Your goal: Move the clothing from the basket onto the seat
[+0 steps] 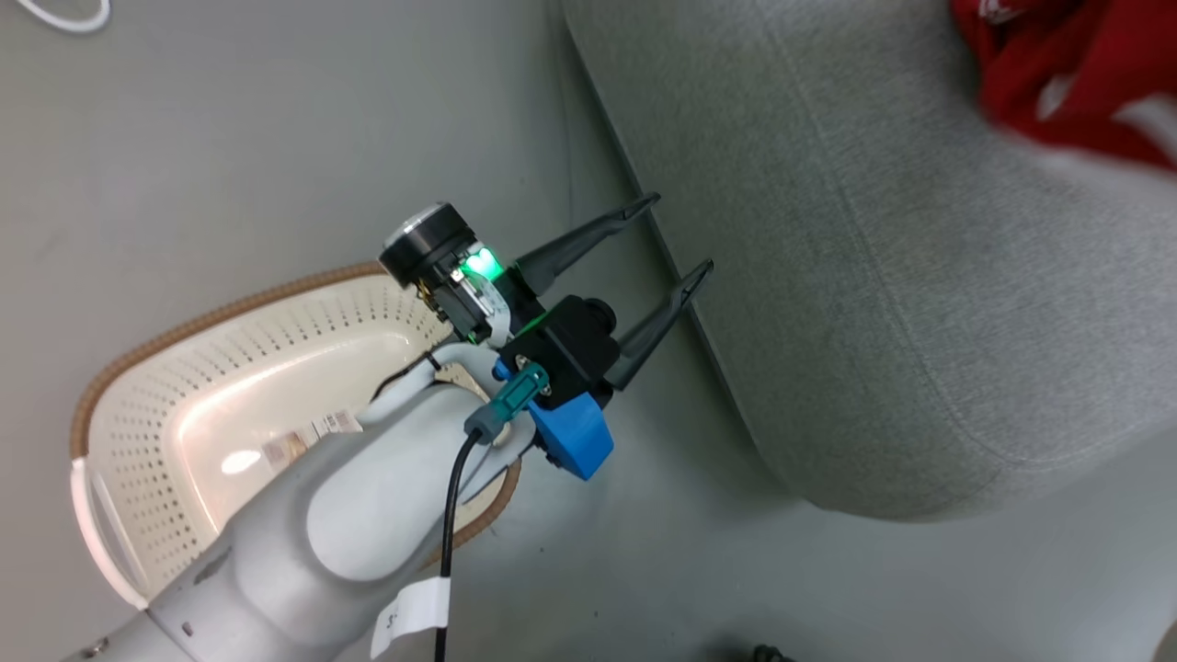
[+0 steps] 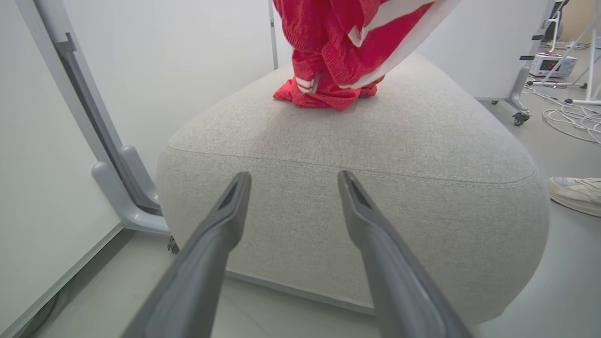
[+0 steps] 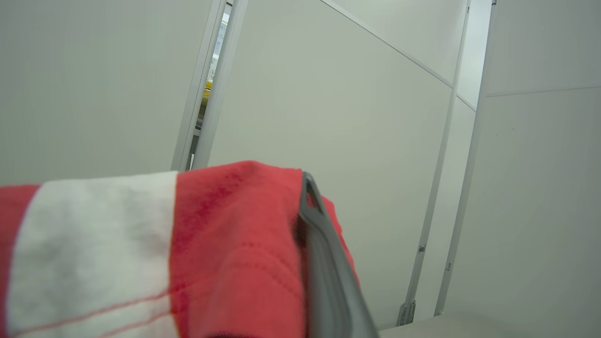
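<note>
Red clothing (image 2: 328, 61) lies bunched on top of the grey seat (image 2: 357, 197), toward its far end. Part of the clothing hangs down onto the pile from above, showing a white band.

In the right wrist view, the right end effector (image 3: 299, 183) is clamped on this fabric. One dark finger (image 3: 324, 263) presses against a red fold with a broad white stripe, and the cloth hides the other finger.

The left end effector (image 1: 680, 232) is open and holds nothing. Its two fingers are spread and point toward the side of the seat, above the grey floor (image 1: 230, 138) between seat and basket.

The cream basket (image 1: 129, 450) stands on the floor near the seat, partly under the left forearm (image 1: 368, 496). Its pale bottom and a barcode label (image 1: 308, 439) are visible.

In the left wrist view, a pale shoe (image 2: 575, 195) rests on the floor to the right of the seat.
</note>
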You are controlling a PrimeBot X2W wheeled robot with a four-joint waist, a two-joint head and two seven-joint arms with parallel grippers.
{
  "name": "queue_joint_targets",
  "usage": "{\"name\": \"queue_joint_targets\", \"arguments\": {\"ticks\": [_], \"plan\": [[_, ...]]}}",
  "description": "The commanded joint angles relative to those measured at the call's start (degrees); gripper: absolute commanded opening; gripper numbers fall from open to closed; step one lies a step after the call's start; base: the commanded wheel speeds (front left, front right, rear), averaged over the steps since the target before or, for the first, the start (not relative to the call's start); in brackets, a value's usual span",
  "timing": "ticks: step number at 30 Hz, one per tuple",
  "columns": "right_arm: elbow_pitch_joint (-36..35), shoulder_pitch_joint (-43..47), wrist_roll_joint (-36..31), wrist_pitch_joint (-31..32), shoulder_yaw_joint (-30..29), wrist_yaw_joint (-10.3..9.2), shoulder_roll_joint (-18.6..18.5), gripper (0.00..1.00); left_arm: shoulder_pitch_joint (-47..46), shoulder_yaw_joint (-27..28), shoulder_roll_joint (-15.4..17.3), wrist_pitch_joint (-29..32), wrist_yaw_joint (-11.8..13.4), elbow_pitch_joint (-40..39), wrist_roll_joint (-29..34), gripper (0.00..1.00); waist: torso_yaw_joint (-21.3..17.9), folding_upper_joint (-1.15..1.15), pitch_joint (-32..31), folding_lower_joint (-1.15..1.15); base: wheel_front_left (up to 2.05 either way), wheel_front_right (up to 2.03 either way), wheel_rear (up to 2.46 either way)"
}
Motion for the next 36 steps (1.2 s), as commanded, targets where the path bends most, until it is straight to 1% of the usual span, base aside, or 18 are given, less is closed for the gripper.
{"name": "queue_joint_targets", "arguments": {"ticks": [1,5,9,11,14,19,26,32,36], "plan": [[-0.12,-2.7,0.57,-0.24,-2.0,0.0,-1.58,0.0,-1.39,0.22,0.73,0.51,0.37,-0.74,0.42,1.0,0.18,0.0,4.32,0.0,0.0,0.0,0.0],[1.66,-9.64,1.53,-0.24,-7.74,0.01,-8.1,0.0,-3.44,0.47,2.46,1.9,0.5,-3.2,1.36,1.0,0.25,0.0,8.67,0.0,0.0,0.0,0.0],[4.37,-12.68,2.06,-0.23,-12.78,0.01,-14.05,0.0,-5.06,0.55,4.05,3.15,0.56,-5.51,2.09,1.0,0.16,0.0,11.86,0.0,0.0,0.0,0.0],[5.51,-12.73,1.56,-0.23,-14.43,0.01,-16.05,0.0,-5.64,0.61,4.6,3.78,0.64,-6.55,2.4,1.0,0.07,0.0,13.04,0.0,0.0,0.0,0.0],[7.81,-10.96,0.58,-0.23,-16.08,0.01,-17.27,0.0,-6.18,0.74,5.54,4.45,0.82,-7.92,2.52,1.0,-0.19,0.0,14.34,0.0,0.0,0.0,0.0],[13.59,-8.3,-1.45,-0.24,-16.25,0.01,-14.9,0.0,-6.15,0.58,6.77,5.33,0.91,-9.75,2.59,1.0,-0.57,0.0,15.72,0.0,0.0,0.0,0.0],[21.0,-4.84,-4.06,-0.24,-16.91,0.01,-9.01,0.0,-6.19,0.0,7.0,5.86,1.21,-11.17,2.31,1.0,-0.04,0.0,16.34,0.0,0.0,0.0,0.0],[24.54,-2.02,-7.04,-0.23,-16.77,0.01,-3.68,0.0,-6.6,-0.41,6.57,5.89,1.48,-11.48,2.07,1.0,0.75,0.0,16.41,0.0,0.0,0.0,0.0],[25.14,-2.29,-9.87,-0.24,-17.65,0.01,-0.66,0.0,-6.87,-0.5,6.44,5.66,1.78,-11.44,2.05,1.0,1.07,0.0,16.23,0.0,0.0,0.0,0.0]]}}
